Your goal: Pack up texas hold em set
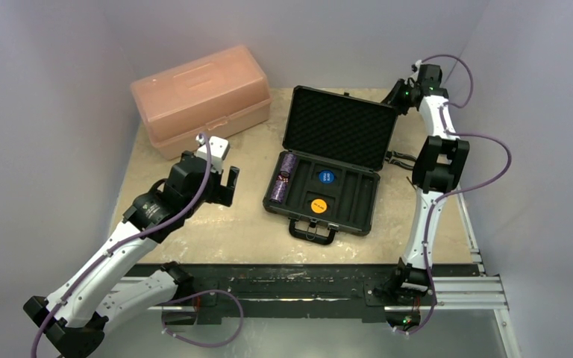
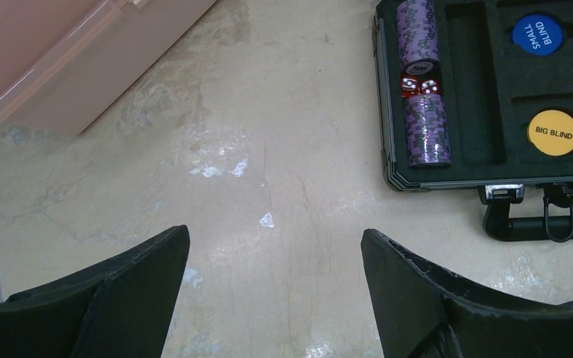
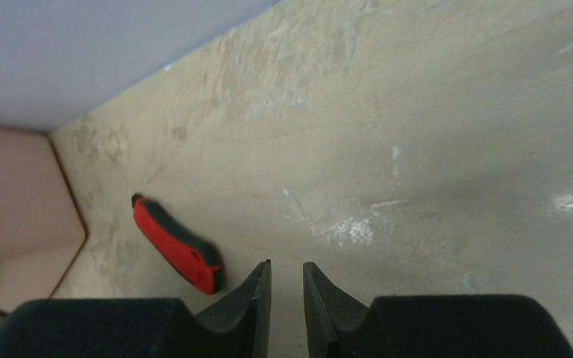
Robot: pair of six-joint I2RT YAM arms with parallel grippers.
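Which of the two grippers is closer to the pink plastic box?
Left. The left gripper hangs just in front of the pink box; the right gripper is across the open black case, behind its lid.

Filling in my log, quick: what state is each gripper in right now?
Left gripper: open, empty.
Right gripper: slightly open, holding nothing.

chip stacks (image 2: pixel 427 127) and dice (image 2: pixel 418 86) lie in the briefcase (image 1: pixel 339 130), box (image 1: pixel 201 97) left of it.

Bare table (image 1: pixel 246 224) lies open between the pink box (image 1: pixel 201 97) and the case (image 1: pixel 365 195), under the left gripper (image 2: pixel 274 237). The raised lid (image 1: pixel 339 128) walls the case's rear; behind it a red tool (image 3: pixel 177 245) lies on the table near the right gripper (image 3: pixel 286 265)
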